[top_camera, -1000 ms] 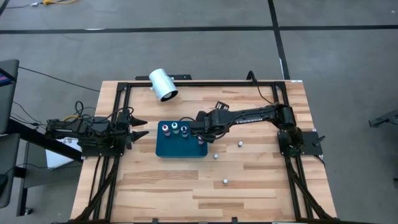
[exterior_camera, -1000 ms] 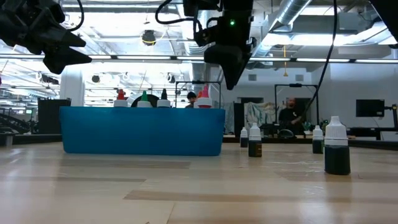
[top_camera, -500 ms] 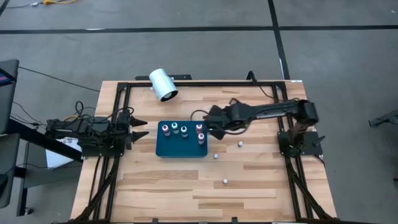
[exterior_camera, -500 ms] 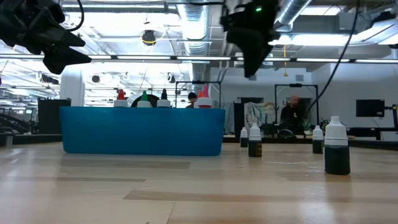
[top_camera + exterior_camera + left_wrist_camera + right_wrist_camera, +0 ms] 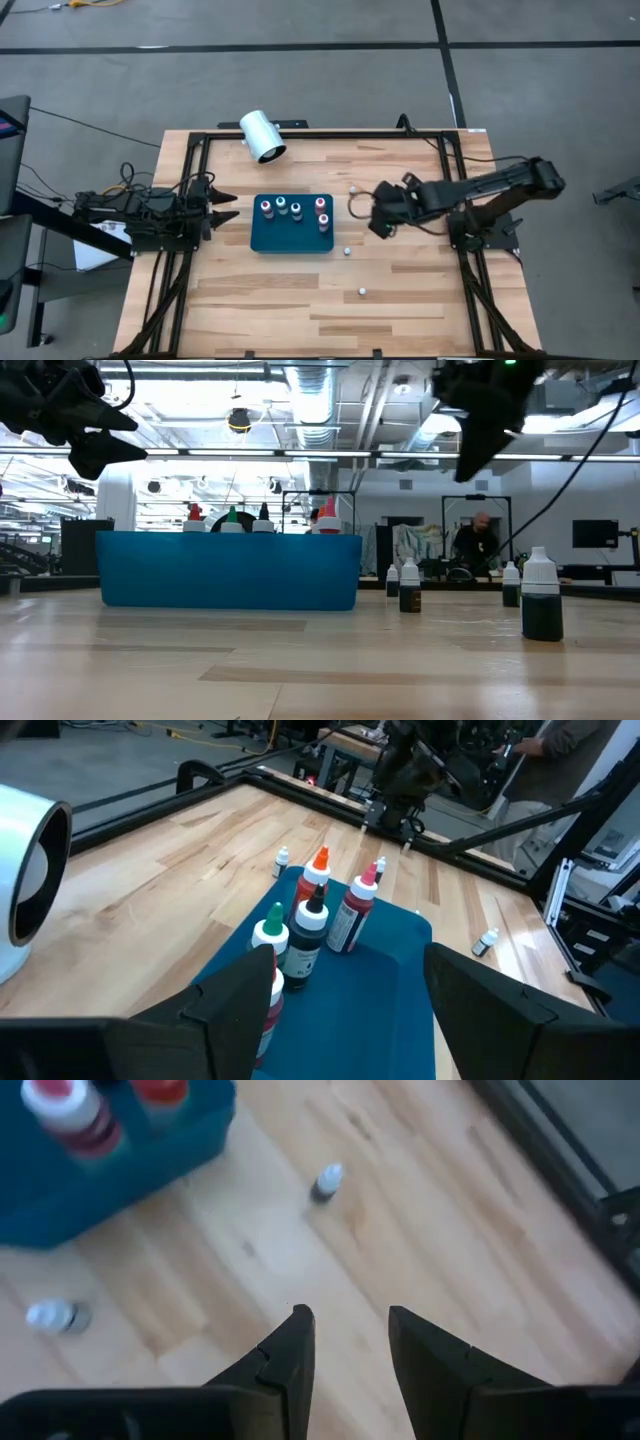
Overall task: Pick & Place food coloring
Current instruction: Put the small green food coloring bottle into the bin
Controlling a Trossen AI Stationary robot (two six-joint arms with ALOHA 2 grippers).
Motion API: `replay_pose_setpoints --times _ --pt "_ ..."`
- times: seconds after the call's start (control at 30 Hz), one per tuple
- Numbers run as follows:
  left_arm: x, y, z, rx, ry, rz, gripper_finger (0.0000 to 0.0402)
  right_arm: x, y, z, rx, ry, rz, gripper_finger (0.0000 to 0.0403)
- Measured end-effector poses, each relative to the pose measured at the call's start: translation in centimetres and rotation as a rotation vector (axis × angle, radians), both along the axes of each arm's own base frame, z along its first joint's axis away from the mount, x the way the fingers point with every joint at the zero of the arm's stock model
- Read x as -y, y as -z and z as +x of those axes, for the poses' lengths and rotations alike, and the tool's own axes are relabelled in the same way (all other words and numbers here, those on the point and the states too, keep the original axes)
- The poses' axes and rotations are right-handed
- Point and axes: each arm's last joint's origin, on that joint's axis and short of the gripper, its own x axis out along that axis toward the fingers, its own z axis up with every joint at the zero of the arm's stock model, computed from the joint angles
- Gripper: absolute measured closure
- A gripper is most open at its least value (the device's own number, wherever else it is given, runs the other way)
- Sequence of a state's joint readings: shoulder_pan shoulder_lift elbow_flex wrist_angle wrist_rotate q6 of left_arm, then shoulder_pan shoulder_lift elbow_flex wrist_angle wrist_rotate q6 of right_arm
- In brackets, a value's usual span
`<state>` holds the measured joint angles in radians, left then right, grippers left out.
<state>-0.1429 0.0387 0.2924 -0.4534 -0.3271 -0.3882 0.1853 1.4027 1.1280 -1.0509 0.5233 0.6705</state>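
Note:
The food coloring bottles are small, with red, pink, green and dark tops. Several stand upright on the teal tray (image 5: pixel 292 236), among them a red-topped one (image 5: pixel 321 205) and a pink-topped one (image 5: pixel 355 910). Others stand loose on the wood (image 5: pixel 347 251) (image 5: pixel 362 291) (image 5: pixel 353 188) (image 5: pixel 542 595). My right gripper (image 5: pixel 378 226) (image 5: pixel 348 1330) hangs above the table to the right of the tray, open, with only bare wood between its fingers. My left gripper (image 5: pixel 226 207) (image 5: pixel 360 1010) waits open at the tray's left end.
A large white cylinder (image 5: pixel 262 136) lies at the table's far left. Black frame rails (image 5: pixel 330 134) run along the table's edges. Bare wood stretches from the tray to the near edge. People and equipment show in the room behind the table (image 5: pixel 478 550).
My right gripper has drawn away from over the tray's right end toward the table's right edge, staying high and turning as it went. The red-topped and pink-topped bottles it had covered now show standing on the tray.

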Motion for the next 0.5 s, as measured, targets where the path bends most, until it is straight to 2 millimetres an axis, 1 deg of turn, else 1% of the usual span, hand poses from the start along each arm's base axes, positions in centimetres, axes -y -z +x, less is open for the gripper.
replay_pose_setpoints --times 0.27,0.5 --pt "0.0 0.0 0.0 0.0 -0.002 -0.001 0.0152 -3.1 2.4 -3.9 0.102 -0.051 0.063 0.0285" --pt "0.0 0.0 0.0 -0.004 -0.002 0.0 0.0152 -4.7 4.2 -6.7 0.169 -0.055 0.088 0.0285"
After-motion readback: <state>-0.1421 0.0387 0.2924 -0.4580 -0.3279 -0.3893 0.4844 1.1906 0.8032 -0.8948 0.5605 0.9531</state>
